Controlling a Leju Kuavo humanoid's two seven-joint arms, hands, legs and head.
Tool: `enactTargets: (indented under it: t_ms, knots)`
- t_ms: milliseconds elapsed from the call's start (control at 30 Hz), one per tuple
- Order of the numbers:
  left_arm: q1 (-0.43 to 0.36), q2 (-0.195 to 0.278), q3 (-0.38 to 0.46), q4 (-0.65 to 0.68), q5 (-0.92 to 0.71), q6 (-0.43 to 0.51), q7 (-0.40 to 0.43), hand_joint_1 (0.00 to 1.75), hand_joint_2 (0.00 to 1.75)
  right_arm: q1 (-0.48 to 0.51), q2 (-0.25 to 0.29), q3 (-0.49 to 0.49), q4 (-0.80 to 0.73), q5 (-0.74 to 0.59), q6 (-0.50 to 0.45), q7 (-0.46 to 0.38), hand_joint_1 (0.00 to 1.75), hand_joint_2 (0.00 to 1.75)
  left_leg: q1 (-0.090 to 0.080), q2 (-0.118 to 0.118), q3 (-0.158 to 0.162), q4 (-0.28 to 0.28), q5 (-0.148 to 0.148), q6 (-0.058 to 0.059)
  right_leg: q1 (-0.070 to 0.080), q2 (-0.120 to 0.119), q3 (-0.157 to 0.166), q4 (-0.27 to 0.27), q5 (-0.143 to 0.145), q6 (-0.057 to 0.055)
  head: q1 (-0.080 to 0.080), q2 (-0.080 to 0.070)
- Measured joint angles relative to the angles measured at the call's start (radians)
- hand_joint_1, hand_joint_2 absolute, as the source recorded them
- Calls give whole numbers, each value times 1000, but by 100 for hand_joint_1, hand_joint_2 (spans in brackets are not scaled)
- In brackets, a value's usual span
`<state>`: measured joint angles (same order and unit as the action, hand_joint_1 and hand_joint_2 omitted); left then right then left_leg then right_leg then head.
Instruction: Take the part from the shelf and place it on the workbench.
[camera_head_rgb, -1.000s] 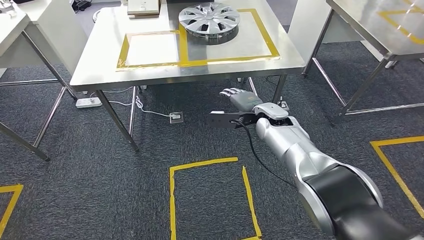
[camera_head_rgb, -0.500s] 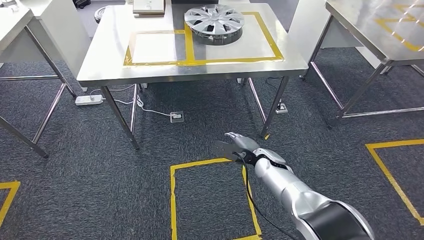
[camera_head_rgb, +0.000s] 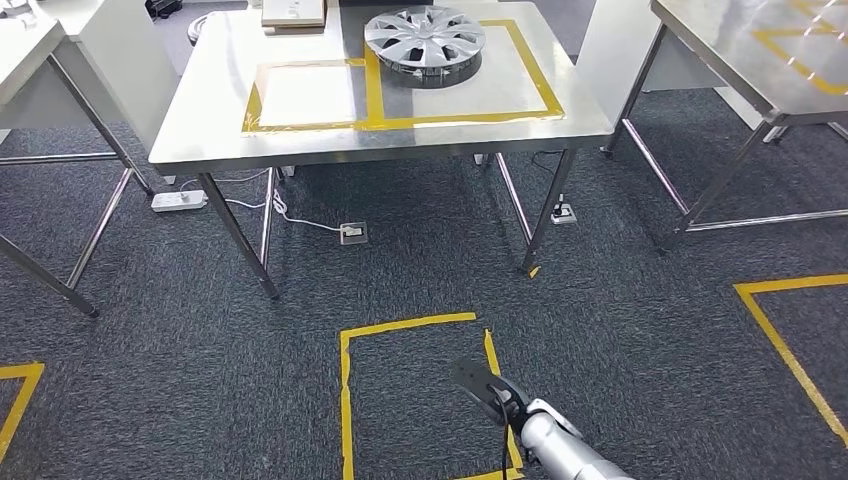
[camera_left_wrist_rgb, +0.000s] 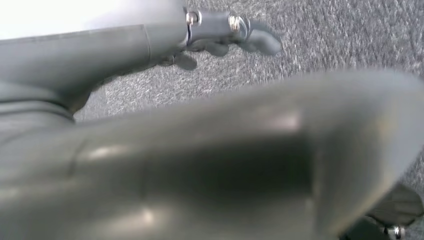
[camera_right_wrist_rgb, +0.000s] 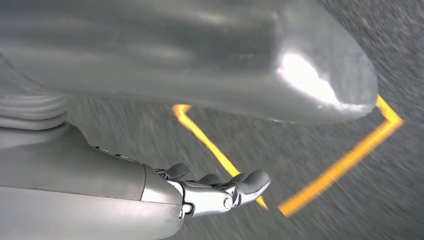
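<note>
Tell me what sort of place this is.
Probably a workshop or robot test area. Steel workbenches stand on dark carpet, yellow tape marks squares on the floor and on the bench tops, and a silver wheel cover lies inside one taped square. A power strip lies under the bench.

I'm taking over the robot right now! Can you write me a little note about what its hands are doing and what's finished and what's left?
Left hand: holds nothing, hangs over the grey carpet.
Right hand: holds nothing, hangs low over the yellow floor square.
The part, a silver wheel cover, lies on the steel workbench, inside the yellow taped frame.
Done: part is on the workbench.
Left: nothing that I can see, unless more parts wait on a shelf.
</note>
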<state>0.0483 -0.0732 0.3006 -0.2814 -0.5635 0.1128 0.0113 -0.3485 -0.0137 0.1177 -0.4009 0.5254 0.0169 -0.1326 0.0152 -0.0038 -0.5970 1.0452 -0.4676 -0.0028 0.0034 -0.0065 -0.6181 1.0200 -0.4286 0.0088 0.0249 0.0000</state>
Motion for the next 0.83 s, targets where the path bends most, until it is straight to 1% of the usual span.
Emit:
enactTargets:
  t_ms: [167, 267, 300, 333, 367, 400, 433, 467, 500, 533, 567, 600, 633, 667, 700, 733, 767, 800, 833]
  knots:
    - [20, 12, -52, -21, 110, -21, -3, 0, 0, 103, 0, -18, 0, -103, -3, 26, 0, 0, 0, 1, 0, 0, -1, -2, 1, 1, 0, 0, -1, -2, 0, 0]
    - [31, 21, -84, -35, 177, -33, -4, 0, 0, 166, 0, -28, 0, -165, -6, 41, 0, 0, 1, 7, 8, -16, 5, 10, -1, 5, 5, -6, 1, 9, 0, 0]
    - [34, 23, -94, -41, 199, -38, -5, 0, 0, 187, 0, -32, 0, -186, -7, 47, 0, 0, 4, 12, 14, -28, 11, 15, -3, 8, 2, 5, -10, 14, 1, 0]
    - [35, 24, -104, -50, 221, -41, -5, 0, 0, 209, -1, -36, 2, -206, -8, 52, 0, 0, 8, 18, 19, -39, 18, 18, -3, 10, -10, 35, -34, 16, 3, 0]
    - [36, 26, -114, -60, 241, -46, -6, 0, 0, 233, -1, -40, 5, -225, -9, 57, 0, 0, 10, 25, 21, -45, 22, 19, -7, 11, -32, 87, -69, 19, 4, 0]
    - [34, 27, -123, -73, 261, -49, -6, 0, 0, 257, -1, -44, 11, -243, -9, 62, 0, 0, 11, 31, 20, -46, 23, 19, -12, 11, -59, 150, -106, 23, 5, 0]
    - [30, 29, -131, -87, 279, -53, -7, 0, 0, 283, -1, -47, 20, -260, -9, 67, 0, 0, 12, 38, 18, -46, 24, 17, -17, 11, -83, 208, -135, 28, 5, 0]
    - [24, 30, -140, -102, 295, -56, -7, 0, 0, 309, -1, -50, 31, -275, -9, 71, 0, 0, 14, 45, 16, -44, 23, 14, -24, 10, -94, 243, -148, 34, 5, 0]
    - [17, 31, -147, -118, 310, -59, -8, 0, 0, 335, -1, -52, 44, -289, -10, 76, 0, 0, 17, 52, 14, -41, 22, 8, -30, 9, -88, 242, -143, 40, 5, 0]
    - [8, 32, -154, -135, 324, -62, -8, 0, 0, 360, -1, -54, 57, -302, -10, 79, 0, 0, 23, 60, 11, -36, 20, 0, -37, 4, -61, 201, -124, 46, 5, 0]
    - [-1, 32, -162, -153, 338, -65, -9, 0, 0, 384, -1, -57, 70, -315, -10, 82, 0, 0, 28, 68, 8, -27, 17, -10, -44, -10, -21, 134, -99, 54, 5, 0]
    - [-8, 36, -168, -171, 353, -67, -9, 0, 0, 405, 1, -59, 81, -328, -11, 86, 0, 0, 31, 77, 6, -19, 11, -23, -47, -31, 11, 78, -81, 59, 7, 0]
    - [-14, 40, -175, -187, 368, -70, -10, 0, 0, 425, 3, -62, 90, -342, -11, 89, 0, 0, 32, 87, 5, -11, 3, -36, -48, -49, 33, 40, -69, 56, 8, 0]
    - [-17, 44, -184, -199, 385, -74, -11, 0, 0, 442, 4, -66, 96, -358, -12, 92, 0, 0, 32, 96, 8, -7, -5, -48, -47, -60, 40, 26, -66, 47, 9, 0]
    - [-17, 48, -192, -207, 402, -77, -11, 0, 0, 458, 6, -69, 100, -375, -12, 96, 0, 0, 32, 106, 14, -9, -11, -58, -44, -60, 36, 33, -68, 35, 8, 0]
    - [-15, 49, -202, -210, 422, -81, -12, 0, 0, 472, 5, -72, 101, -393, -13, 101, 0, 0, 35, 116, 22, -13, -14, -66, -43, -50, 36, 36, -67, 21, 7, 0]
    - [-9, 50, -212, -209, 441, -84, -11, 0, 0, 483, 5, -75, 99, -411, -13, 105, 0, 0, 38, 117, 30, -15, -18, -73, -43, -39, 35, 35, -65, 10, 5, 0]
    - [1, 51, -219, -202, 459, -88, -11, 0, 0, 490, 4, -76, 93, -428, -13, 109, 0, 0, 41, 103, 33, -8, -29, -78, -43, -30, 34, 34, -62, 0, 4, 0]
    - [7, 51, -223, -199, 469, -90, -11, 0, 0, 494, 4, -77, 90, -437, -13, 111, 0, 0, 43, 97, 35, -5, -34, -81, -43, -25, 33, 33, -60, -5, 3, 0]
